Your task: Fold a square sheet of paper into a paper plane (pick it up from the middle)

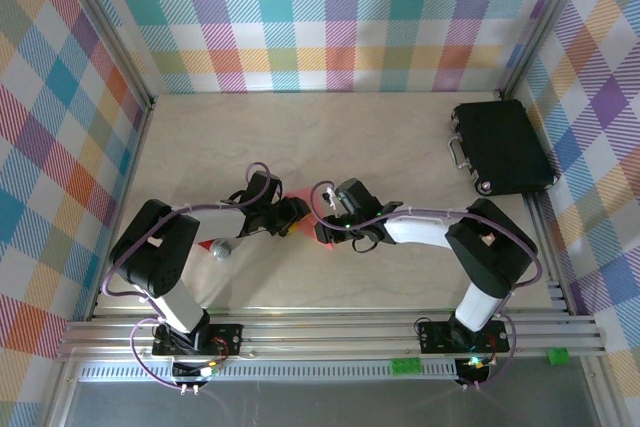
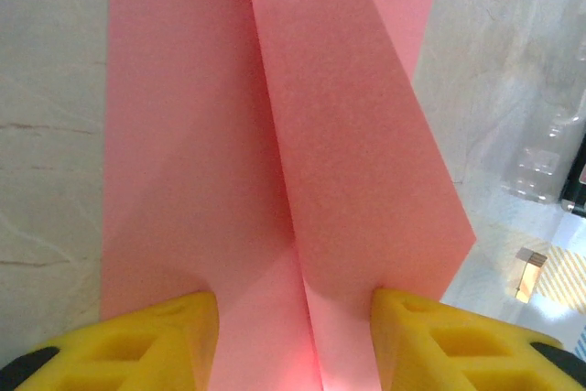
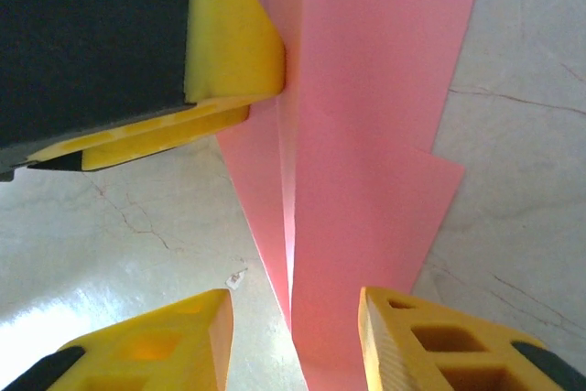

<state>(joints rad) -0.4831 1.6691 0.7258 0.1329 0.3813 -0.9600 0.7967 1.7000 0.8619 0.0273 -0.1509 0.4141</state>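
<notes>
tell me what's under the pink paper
The pale tabletop shows round the folded pink paper, which rests on it; anything directly beneath is covered.

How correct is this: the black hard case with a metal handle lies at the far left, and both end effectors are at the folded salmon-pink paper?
One point is wrong: the black hard case with a metal handle lies at the far right, as the top external view shows. The left end effector and the right end effector are at the folded salmon-pink paper.

Salmon-pink paper plane [image 2: 357,153], part-folded, long flaps flanking a raised centre crease, on the pale tabletop [image 1: 350,137].
</notes>
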